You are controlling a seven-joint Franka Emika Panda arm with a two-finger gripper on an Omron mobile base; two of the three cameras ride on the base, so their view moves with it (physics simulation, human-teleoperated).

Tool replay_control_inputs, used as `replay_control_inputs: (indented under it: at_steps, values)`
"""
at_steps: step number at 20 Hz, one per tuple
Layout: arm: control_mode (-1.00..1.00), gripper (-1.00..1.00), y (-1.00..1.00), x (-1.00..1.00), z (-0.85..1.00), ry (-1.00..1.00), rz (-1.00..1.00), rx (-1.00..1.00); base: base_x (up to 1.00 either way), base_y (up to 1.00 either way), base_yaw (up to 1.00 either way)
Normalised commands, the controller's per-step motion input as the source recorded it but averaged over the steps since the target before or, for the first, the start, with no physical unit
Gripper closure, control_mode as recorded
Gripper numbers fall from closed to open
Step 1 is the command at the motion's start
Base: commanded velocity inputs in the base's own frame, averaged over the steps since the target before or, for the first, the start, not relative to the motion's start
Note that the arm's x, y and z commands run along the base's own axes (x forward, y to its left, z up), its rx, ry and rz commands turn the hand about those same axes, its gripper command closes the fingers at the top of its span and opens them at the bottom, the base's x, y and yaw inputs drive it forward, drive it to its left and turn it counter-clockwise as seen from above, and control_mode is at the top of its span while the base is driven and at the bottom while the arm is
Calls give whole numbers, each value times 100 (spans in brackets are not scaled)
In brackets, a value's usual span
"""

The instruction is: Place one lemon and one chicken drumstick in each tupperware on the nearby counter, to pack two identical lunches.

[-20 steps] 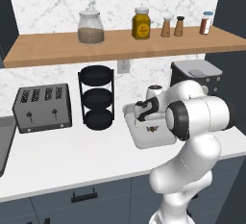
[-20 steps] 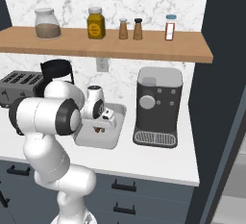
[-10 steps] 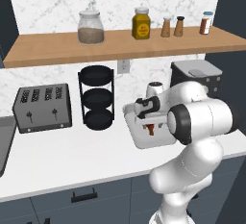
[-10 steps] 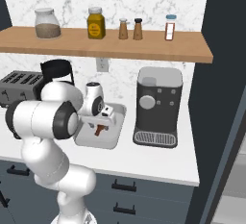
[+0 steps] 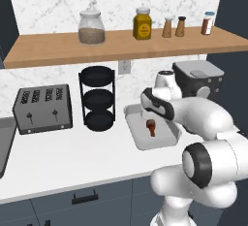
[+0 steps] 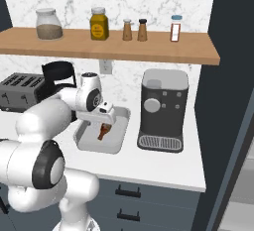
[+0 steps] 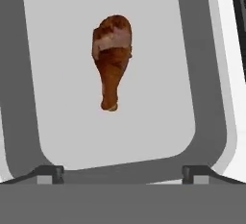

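A reddish-brown cooked chicken drumstick lies flat inside the shallow grey rectangular tupperware, near its middle, on the white counter. The two-finger gripper hovers above, jaws wide apart, holding nothing.

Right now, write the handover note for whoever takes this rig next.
Gripper: open, holding nothing, above the tupperware.
Drumstick: lying loose on that tray's floor, clear of the fingertips.
Tray sits on the counter between the tiered rack and the coffee machine.
Done: one drumstick in this tray.
Left: no lemon in it yet; a second tray needs one lemon and one drumstick too.
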Motion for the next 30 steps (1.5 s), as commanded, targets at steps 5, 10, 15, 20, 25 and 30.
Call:
replay_control_inputs:
  at_steps: [5,10,15,20,25,30]
  values:
    - [-100,-100,-7,-100,29,-10,0,6,0,0,0]
    - [-100,-100,0,-98,55,-16,0,2,0,0,0]
    - [-100,-100,0,-66,100,-14,0,0,0,0,0]
    - [-100,-100,0,-76,84,-11,0,0,0,0,0]
    - [-100,-100,0,-63,6,-10,1,0,0,0,0]
    - [-100,-100,0,0,0,0,0,0,0,0,0]
